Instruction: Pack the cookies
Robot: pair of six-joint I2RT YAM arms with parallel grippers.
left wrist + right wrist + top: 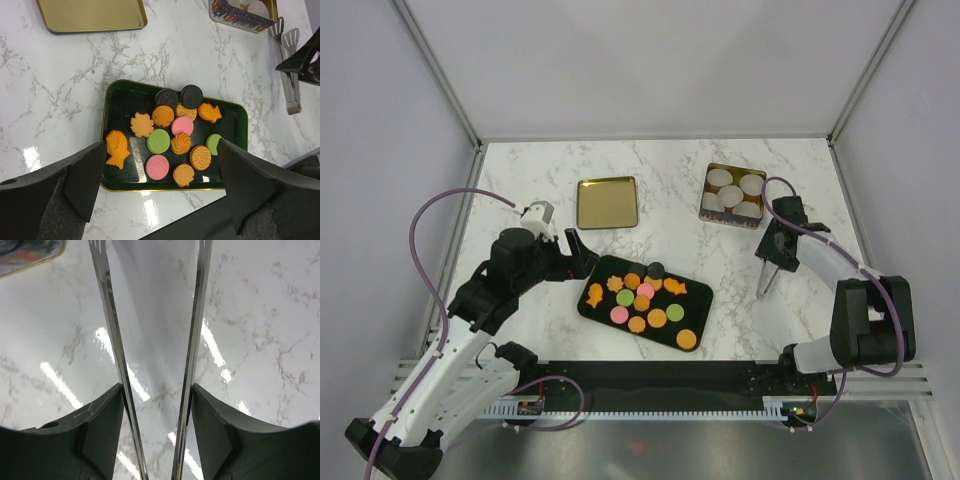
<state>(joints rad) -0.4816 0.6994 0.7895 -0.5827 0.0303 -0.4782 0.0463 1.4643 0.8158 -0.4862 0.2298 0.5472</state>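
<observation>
Nothing is packed yet: all the cookies (172, 135) lie on the dark tray (112, 100) under the left gripper (580, 252), its fingers (82, 177) spread wide and empty. The right gripper (157, 390) pinches tongs (107, 315), with the cup-lined tin (705, 195) beyond their tips.

On my overhead feed the cookies (642, 303) lie clustered on a dark tray (703, 306) at the centre of the marble table (520, 180). They are orange, pink and green pieces, with two dark cookies (656, 269) near the tray's upper edge. My left gripper (582, 252) sits just beside the tray's upper left corner, fingers spread. At the right of the frame, my right gripper (775, 260) clasps thin metal tongs (763, 284) that point down-frame, apart from the tray. A shallow gold tray (607, 202) lies above centre. A tin (704, 205) holding white paper cups (730, 194) sits at upper right.
</observation>
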